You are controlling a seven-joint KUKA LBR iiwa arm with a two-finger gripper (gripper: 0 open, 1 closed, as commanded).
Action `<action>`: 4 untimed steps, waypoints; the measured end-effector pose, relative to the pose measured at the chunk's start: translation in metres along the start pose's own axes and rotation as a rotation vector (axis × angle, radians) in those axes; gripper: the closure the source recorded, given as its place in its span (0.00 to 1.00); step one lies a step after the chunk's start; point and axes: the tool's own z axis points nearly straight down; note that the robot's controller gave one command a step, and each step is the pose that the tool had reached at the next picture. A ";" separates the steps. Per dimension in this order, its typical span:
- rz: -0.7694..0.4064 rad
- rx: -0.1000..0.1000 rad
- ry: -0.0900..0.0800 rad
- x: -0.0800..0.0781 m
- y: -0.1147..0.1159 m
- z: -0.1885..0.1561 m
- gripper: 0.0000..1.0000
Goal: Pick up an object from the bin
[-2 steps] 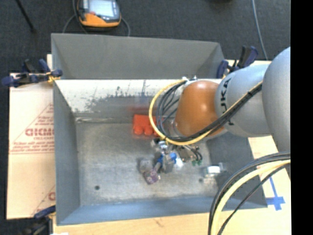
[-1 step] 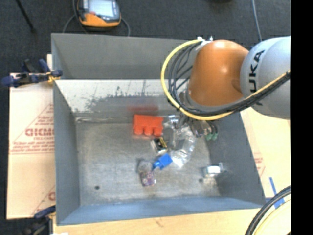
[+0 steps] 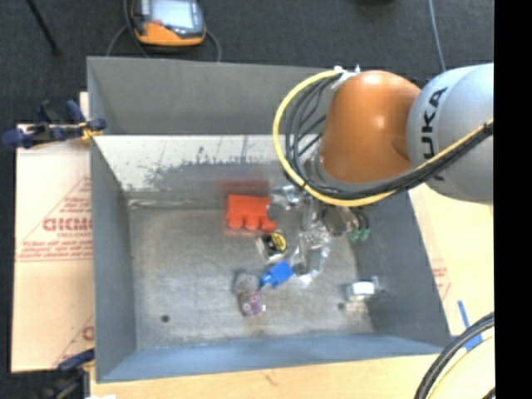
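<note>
Bin [image 3: 166, 256]: one orange block [image 3: 248, 213]

Your grey metal bin [image 3: 166, 264] has its contents in the middle and right of the floor. The red-orange plastic block [image 3: 248, 213] lies nearest the far wall. Just below and to its right is the small black-and-yellow piece [image 3: 271, 243]. Below that is the blue plastic piece [image 3: 277, 275], with the small purplish translucent lump [image 3: 248, 299] at its lower left. The gripper [image 3: 314, 252] hangs just right of the blue piece. The small white piece [image 3: 362, 289] lies apart, toward the right wall.
</note>
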 end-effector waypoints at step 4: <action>-0.070 0.002 -0.008 0.067 0.005 -0.104 1.00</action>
